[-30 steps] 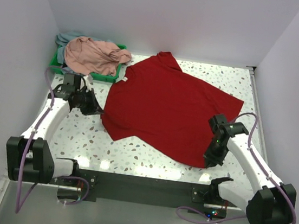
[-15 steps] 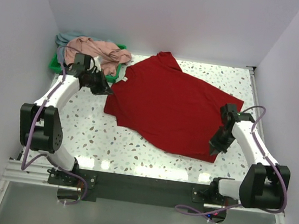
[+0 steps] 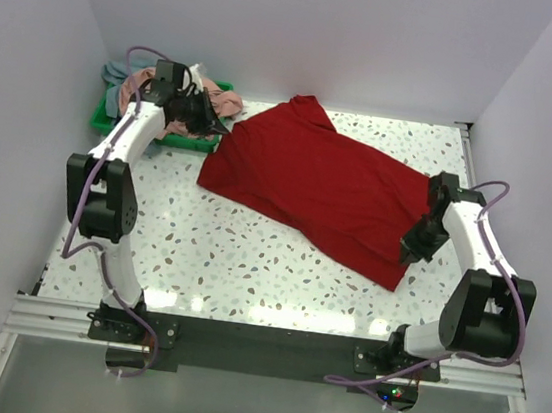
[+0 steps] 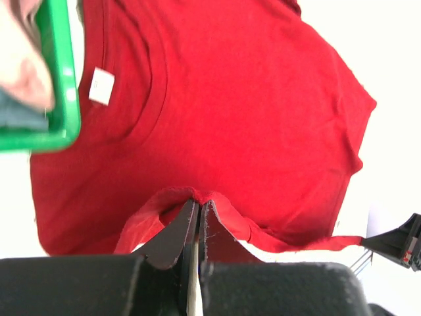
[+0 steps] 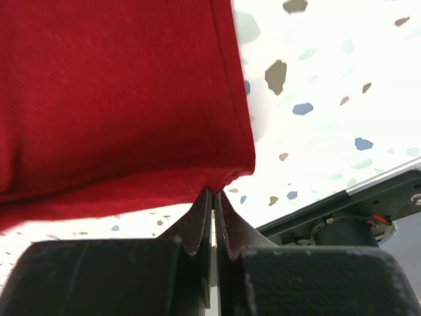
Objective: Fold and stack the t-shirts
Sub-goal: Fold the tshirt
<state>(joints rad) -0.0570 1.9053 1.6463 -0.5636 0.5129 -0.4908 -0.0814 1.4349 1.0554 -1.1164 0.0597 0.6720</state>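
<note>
The bright red t-shirt point(image 3: 314, 186) lies folded lengthwise across the table, from the back left to the front right. My left gripper point(image 3: 216, 124) is shut on its edge near the collar, seen as a pinched red fold point(image 4: 197, 195) in the left wrist view. My right gripper point(image 3: 414, 246) is shut on the shirt's hem corner point(image 5: 220, 178) at the right. The dusty pink t-shirt point(image 3: 209, 98) and the grey-blue t-shirt point(image 3: 114, 74) lie bunched in the green tray point(image 3: 105, 123), partly hidden by my left arm.
The green tray's rim point(image 4: 62, 79) shows close beside the red shirt's collar and its white label point(image 4: 101, 86). White walls close in the table on the left, back and right. The black base rail point(image 3: 259, 341) runs along the near edge.
Both grippers have carried the red shirt's near edge away from the arms' bases, folding it over itself. The left gripper moved up to the tray; the right moved back and right.
</note>
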